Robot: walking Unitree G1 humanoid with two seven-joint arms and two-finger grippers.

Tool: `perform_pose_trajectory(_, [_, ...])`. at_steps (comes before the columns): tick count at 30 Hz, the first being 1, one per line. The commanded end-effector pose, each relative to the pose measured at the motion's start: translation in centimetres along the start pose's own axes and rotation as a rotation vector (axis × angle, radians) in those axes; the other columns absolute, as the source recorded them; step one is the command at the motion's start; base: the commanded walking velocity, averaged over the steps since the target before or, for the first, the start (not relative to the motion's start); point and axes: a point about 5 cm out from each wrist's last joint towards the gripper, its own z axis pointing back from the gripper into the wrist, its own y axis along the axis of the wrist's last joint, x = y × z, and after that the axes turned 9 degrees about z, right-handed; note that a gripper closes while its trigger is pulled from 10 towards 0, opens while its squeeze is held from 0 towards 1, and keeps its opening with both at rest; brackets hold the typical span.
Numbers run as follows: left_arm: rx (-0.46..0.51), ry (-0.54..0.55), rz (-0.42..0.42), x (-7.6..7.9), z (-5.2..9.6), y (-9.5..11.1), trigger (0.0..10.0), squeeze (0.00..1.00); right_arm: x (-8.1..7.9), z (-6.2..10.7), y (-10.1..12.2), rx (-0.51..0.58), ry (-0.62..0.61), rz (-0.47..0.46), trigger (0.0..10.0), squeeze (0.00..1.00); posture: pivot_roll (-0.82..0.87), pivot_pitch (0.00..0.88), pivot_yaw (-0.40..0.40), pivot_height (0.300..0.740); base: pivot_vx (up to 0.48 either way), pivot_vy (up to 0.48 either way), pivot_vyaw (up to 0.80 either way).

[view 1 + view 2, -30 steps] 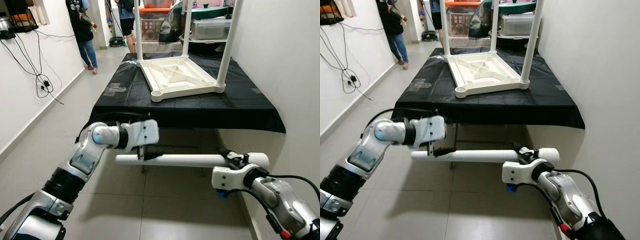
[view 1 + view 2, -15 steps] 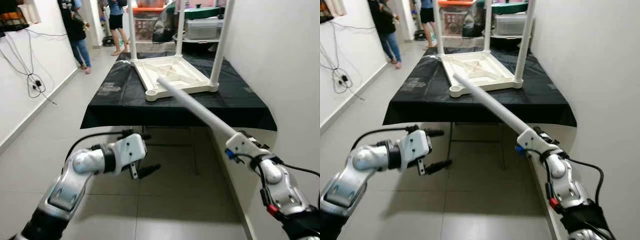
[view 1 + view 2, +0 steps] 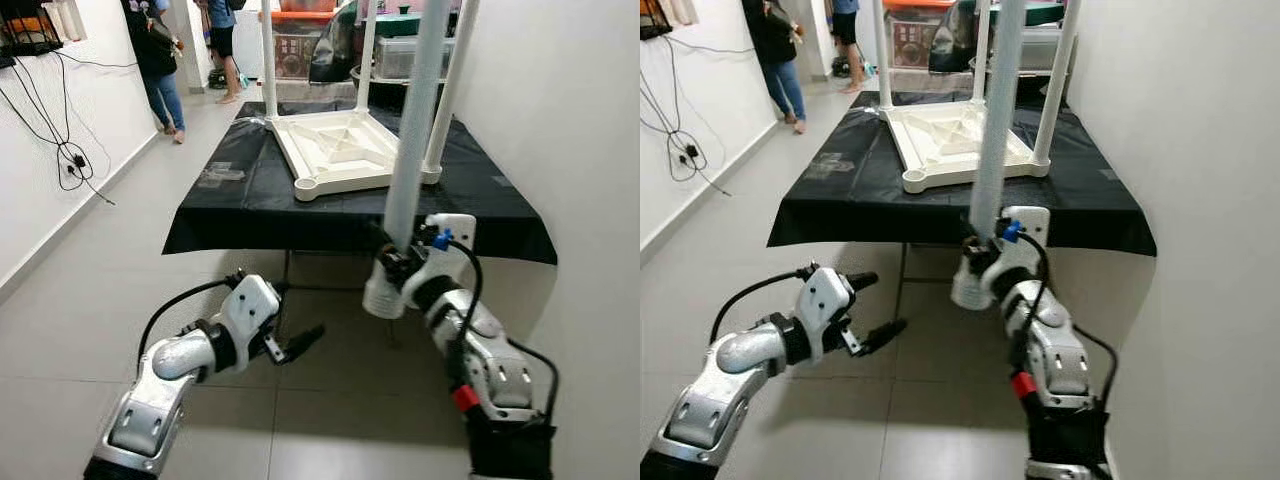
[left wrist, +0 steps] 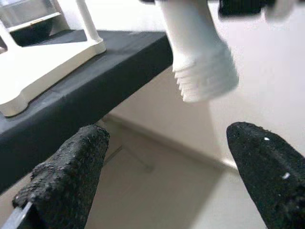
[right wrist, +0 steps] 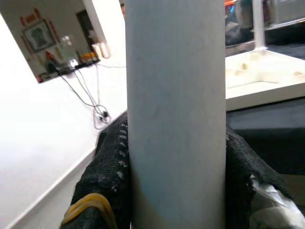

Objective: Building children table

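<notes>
White upturned table top (image 3: 345,150), upper centre: three legs fitted. Fourth leg (image 3: 412,150) clamped in right gripper (image 3: 400,268); left gripper (image 3: 285,325) open, empty.

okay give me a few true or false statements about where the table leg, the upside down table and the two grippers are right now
1. The right gripper holds the white table leg upright. True.
2. The left gripper grips the leg. False: it is open, apart from the leg.
3. The upturned table top lies on the floor. False: it rests on the black-covered table.
4. Three legs already stand on the table top. True.
</notes>
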Motion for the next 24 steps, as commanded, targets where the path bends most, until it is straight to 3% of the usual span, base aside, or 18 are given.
perform_pose_trajectory(1, [-0.016, -0.013, 0.092, -0.4, 0.1, -0.6, 10.0, 0.0, -0.6, 0.2, 0.0, 0.003, 0.015, -0.007, 0.0, 0.0, 0.06, 0.0, -0.051, 0.74, 0.0, 0.0, 0.0])
perform_pose_trajectory(6, [-0.025, -0.154, 0.143, 0.4, -0.1, -0.5, 10.0, 0.0, -2.4, 0.6, 0.3, -0.006, 0.112, 0.011, 0.0, 0.0, 0.05, 0.0, -0.049, 0.74, 0.0, 0.0, 0.0])
perform_pose_trajectory(10, [-0.043, -0.232, 0.163, 0.8, -0.3, -0.6, 10.0, 0.0, -2.9, 0.7, 0.4, -0.016, 0.138, 0.019, 0.0, 0.0, 0.05, 0.0, -0.045, 0.74, 0.0, 0.0, 0.0])
perform_pose_trajectory(15, [-0.054, -0.25, 0.19, 0.6, -0.6, -0.8, 10.0, 0.0, -3.5, 0.8, 0.7, -0.013, 0.164, 0.034, 0.0, 0.0, 0.04, 0.0, -0.042, 0.74, 0.0, 0.0, 0.0])
perform_pose_trajectory(24, [-0.003, -0.176, 0.228, -1.2, -1.5, -0.1, 10.0, 0.0, -4.9, 1.7, 1.1, 0.007, 0.278, 0.047, 0.0, 0.0, 0.03, 0.0, -0.043, 0.74, 0.0, 0.0, 0.0])
